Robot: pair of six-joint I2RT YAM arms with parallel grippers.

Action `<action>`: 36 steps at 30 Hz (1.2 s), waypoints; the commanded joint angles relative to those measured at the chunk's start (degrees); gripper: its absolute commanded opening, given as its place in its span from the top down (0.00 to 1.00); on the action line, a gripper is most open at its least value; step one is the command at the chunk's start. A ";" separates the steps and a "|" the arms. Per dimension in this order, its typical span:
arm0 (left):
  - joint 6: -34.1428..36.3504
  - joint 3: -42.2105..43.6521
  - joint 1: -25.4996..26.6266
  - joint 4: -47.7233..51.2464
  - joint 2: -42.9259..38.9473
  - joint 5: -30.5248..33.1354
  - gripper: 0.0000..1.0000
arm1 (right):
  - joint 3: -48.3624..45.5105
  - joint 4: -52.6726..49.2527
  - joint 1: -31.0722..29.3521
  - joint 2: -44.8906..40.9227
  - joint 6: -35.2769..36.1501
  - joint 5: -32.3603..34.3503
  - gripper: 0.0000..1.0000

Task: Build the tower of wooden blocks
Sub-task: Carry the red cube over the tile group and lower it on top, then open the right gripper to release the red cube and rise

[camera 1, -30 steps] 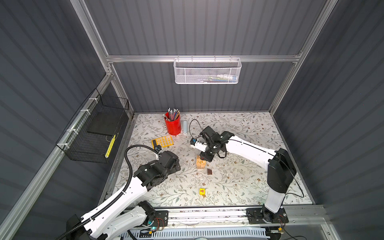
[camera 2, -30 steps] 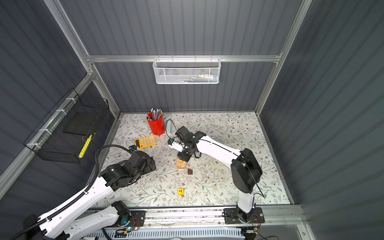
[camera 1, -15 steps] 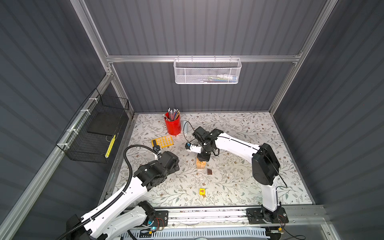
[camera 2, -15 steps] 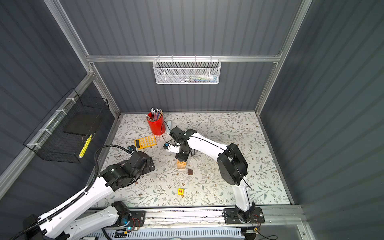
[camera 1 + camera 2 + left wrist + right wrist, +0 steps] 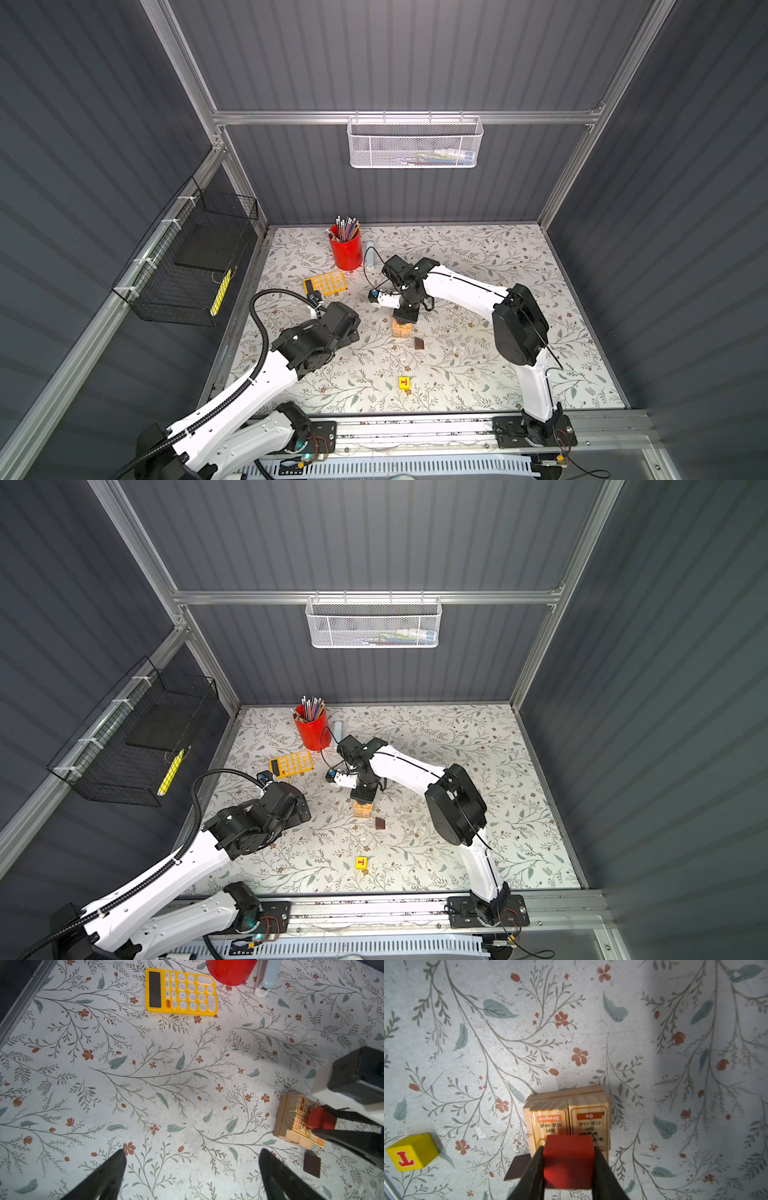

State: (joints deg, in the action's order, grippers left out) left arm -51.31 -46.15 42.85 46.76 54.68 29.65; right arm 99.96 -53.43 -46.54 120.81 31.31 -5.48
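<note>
The wood block tower (image 5: 402, 330) (image 5: 362, 809) is a low stack of tan planks with two printed blocks on top (image 5: 569, 1113). My right gripper (image 5: 568, 1149) (image 5: 405, 316) is shut on a red cube (image 5: 568, 1159) (image 5: 321, 1119) directly over those printed blocks. I cannot tell whether the cube touches them. A dark brown wedge (image 5: 419, 343) (image 5: 517, 1167) lies flat beside the tower. A yellow cube with a red T (image 5: 404, 382) (image 5: 412, 1152) sits nearer the front edge. My left gripper (image 5: 192, 1152) is open over bare mat, left of the tower.
A yellow calculator (image 5: 325, 283) (image 5: 180, 992), a red pencil cup (image 5: 345, 248) and a pale blue object (image 5: 370, 253) stand behind and left of the tower. A black wire basket (image 5: 187, 266) hangs on the left wall, and a white mesh basket (image 5: 413, 143) on the back wall.
My right gripper has come down and a little nearer over the tower with the red cube, and its elbow has swung in. The left arm has not moved.
</note>
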 commanded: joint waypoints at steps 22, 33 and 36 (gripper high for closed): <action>-1.16 0.01 0.28 0.35 0.87 0.86 0.01 | 2.27 -2.38 -0.04 2.67 1.55 0.14 0.60; -0.86 -0.78 0.30 0.26 1.57 0.80 0.01 | 2.97 -2.74 -0.57 -1.26 0.64 0.55 0.51; -0.81 -1.13 0.26 0.48 1.40 0.87 0.00 | 2.35 -2.28 -0.62 -4.18 -1.05 0.00 0.47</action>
State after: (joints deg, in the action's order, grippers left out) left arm -51.68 -46.15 42.85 46.70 56.05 29.63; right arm 102.06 -55.20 -46.87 121.32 31.83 -4.71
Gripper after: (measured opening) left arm 0.994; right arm 0.525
